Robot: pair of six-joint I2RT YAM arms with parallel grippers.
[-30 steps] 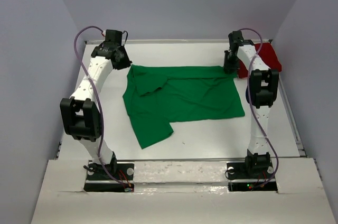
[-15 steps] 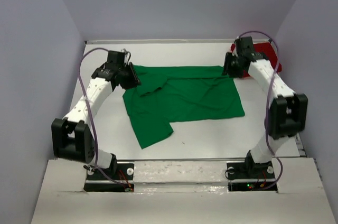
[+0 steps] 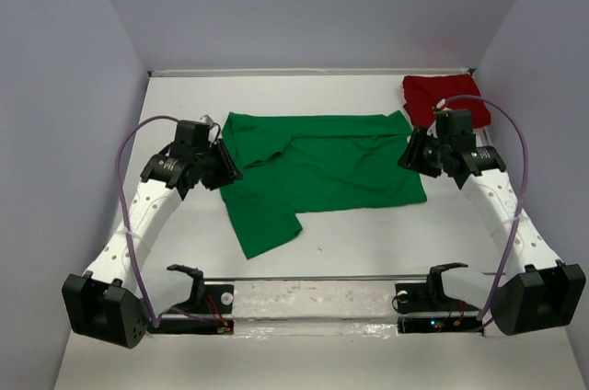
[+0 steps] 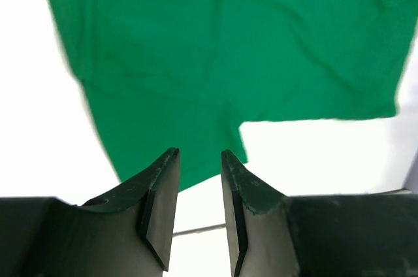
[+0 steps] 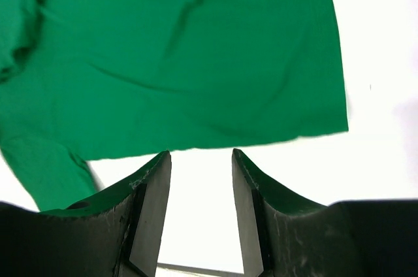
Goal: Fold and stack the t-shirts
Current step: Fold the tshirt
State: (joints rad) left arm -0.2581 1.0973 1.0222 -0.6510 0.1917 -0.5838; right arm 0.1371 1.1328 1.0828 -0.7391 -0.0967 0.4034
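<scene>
A bright green t-shirt point(image 3: 313, 169) lies spread on the white table, one sleeve reaching toward the near left. It also fills the left wrist view point(image 4: 222, 61) and the right wrist view point(image 5: 176, 61). A dark red t-shirt point(image 3: 442, 97) sits bunched at the far right corner. My left gripper point(image 3: 225, 167) hovers at the green shirt's left edge, jaws open and empty point(image 4: 199, 156). My right gripper point(image 3: 410, 151) hovers at the shirt's right edge, also open with nothing between its fingers point(image 5: 201, 156).
Grey walls close in the table on the left, back and right. A raised rail point(image 3: 313, 278) runs along the near edge by the arm bases. Bare white table point(image 3: 368, 234) lies between the green shirt and that rail.
Both arms have drawn back from the far corners toward the near side, stopping beside the green shirt's edges. Both grippers have opened wider. The red shirt is now uncovered.
</scene>
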